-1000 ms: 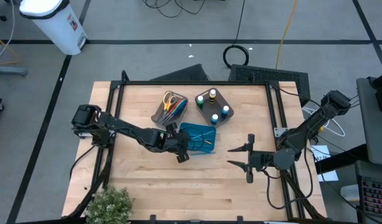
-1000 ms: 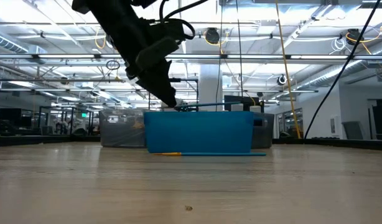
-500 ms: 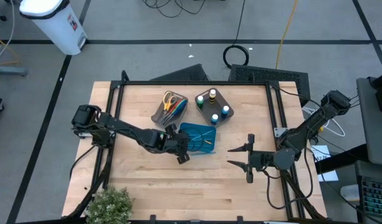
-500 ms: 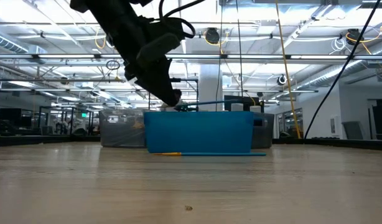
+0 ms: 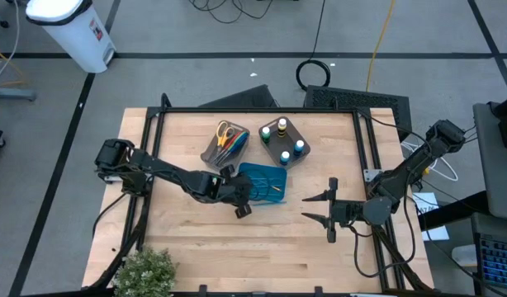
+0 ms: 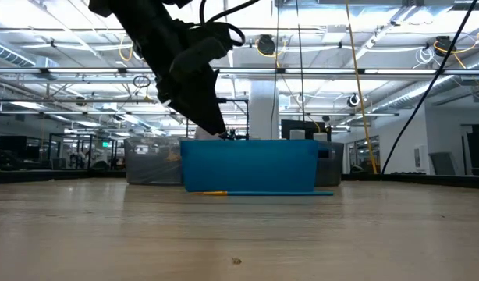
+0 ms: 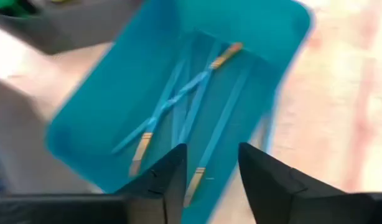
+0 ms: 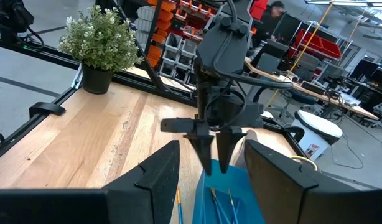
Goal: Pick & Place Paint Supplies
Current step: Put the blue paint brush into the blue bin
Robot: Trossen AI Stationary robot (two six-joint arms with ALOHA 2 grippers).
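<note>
A: Wooden tabletop (image 5: 187,223): what changed at the teal tray (image 5: 264,183)?

B: Left gripper (image 7: 208,171) has just parted its fingers over the tray's near edge; nothing between them now. The blue brush it carried lies among the brushes (image 7: 190,106) inside.

A: Meaning?

B: Brush placed, I judge. Scissors (image 5: 227,133) and paint bottles (image 5: 283,140) sit in their bins. Right gripper (image 5: 313,207) waits beside the tray, fingers apart, empty.

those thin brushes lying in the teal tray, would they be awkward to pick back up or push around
Probably awkward. The brushes are long, thin and lie flat, crossing one another on the floor of the teal tray, so gripper fingers may get little to close on. Pushing one would likely drag the others. They look light, so they may skid or roll.
</note>
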